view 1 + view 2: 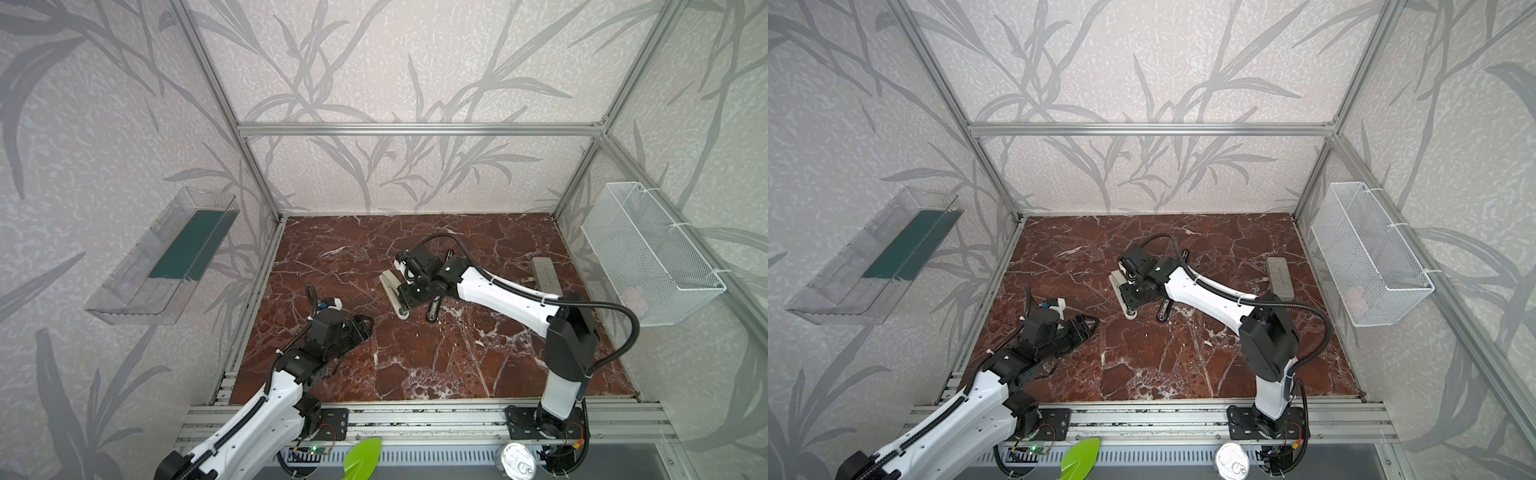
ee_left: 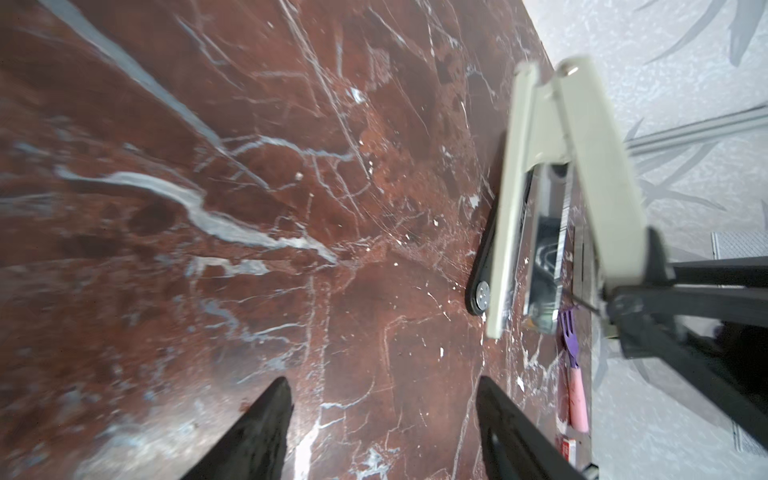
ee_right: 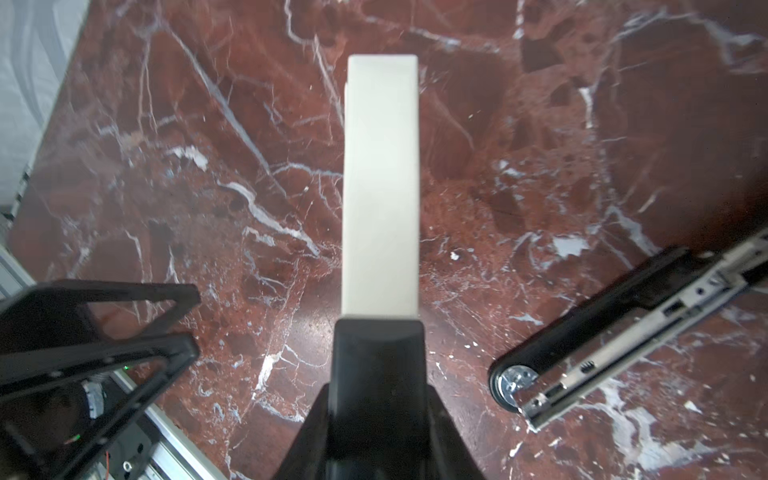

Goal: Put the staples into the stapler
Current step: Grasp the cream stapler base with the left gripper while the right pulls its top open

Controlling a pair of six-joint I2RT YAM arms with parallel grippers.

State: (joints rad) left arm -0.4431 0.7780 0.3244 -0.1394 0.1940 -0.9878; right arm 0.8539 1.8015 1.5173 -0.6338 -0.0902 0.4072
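A red-brown marble tabletop (image 1: 415, 365) sits inside an aluminium frame (image 1: 415, 129) with leaf-patterned walls. In both top views the right gripper (image 1: 409, 291) is raised over mid-table, holding a cream plastic stapler. Its own body covers much of the stapler, so the grip is hard to make out from up here. The left gripper (image 1: 363, 326) hangs low over bare marble, off to the left and apart from the stapler. The staples do not show in either top view.

In the left wrist view, the left gripper's two black fingers (image 2: 262, 428) stand wide apart with only marble between them, so it holds nothing. Ahead, the stapler stands open. Its cream lid (image 2: 582, 166) is pinched at the end by the right gripper (image 2: 640, 286). A separate black stapler with a shiny metal magazine (image 2: 544, 249) lies below it, on the marble. Beyond them lies a pink-and-purple fork (image 2: 575, 390). Just beside its pink end is a small white cardboard box with red print (image 2: 568, 449), likely the staples, blurred and half hidden behind a finger.

In the right wrist view, the right gripper (image 3: 378, 328) is clamped on the cream lid (image 3: 380, 187), which runs straight out from its jaws. The black stapler and its metal magazine (image 3: 602, 345) are cut off at the picture's edge. The left gripper (image 3: 195, 324) shows at one side, its fingers parted.
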